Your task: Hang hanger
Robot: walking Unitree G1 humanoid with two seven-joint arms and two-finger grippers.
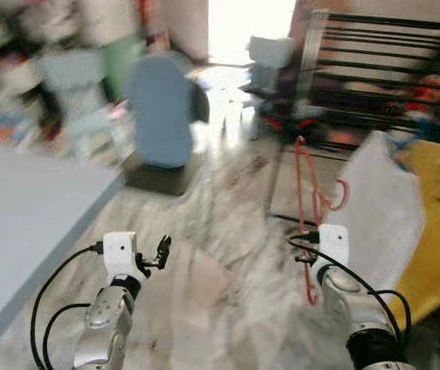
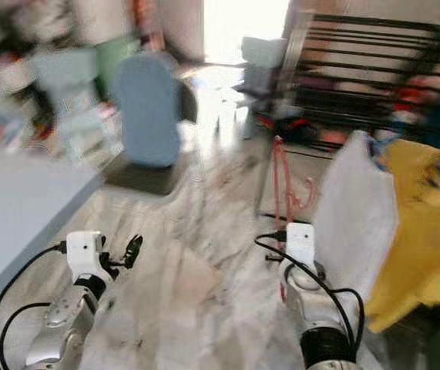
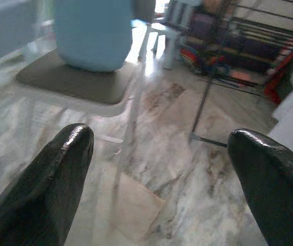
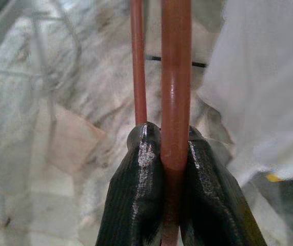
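My right end effector [image 4: 173,154] is clamped tight on the red hanger [image 1: 306,193], holding it upright just short of the dark rack [image 1: 374,69], blurred as it is. Left end effector [image 3: 161,169] gapes wide over the marble floor [image 1: 227,231], holding nothing.

Red hanger [image 1: 309,202] against a grey-veined marble floor [image 1: 227,231]; blue chair back [image 1: 160,112], yellow cloth [image 1: 438,223], black-barred rack [image 1: 381,54].

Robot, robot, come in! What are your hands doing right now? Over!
Right gripper shut on red hanger. Left gripper open. Rack ahead, white cloth beside.
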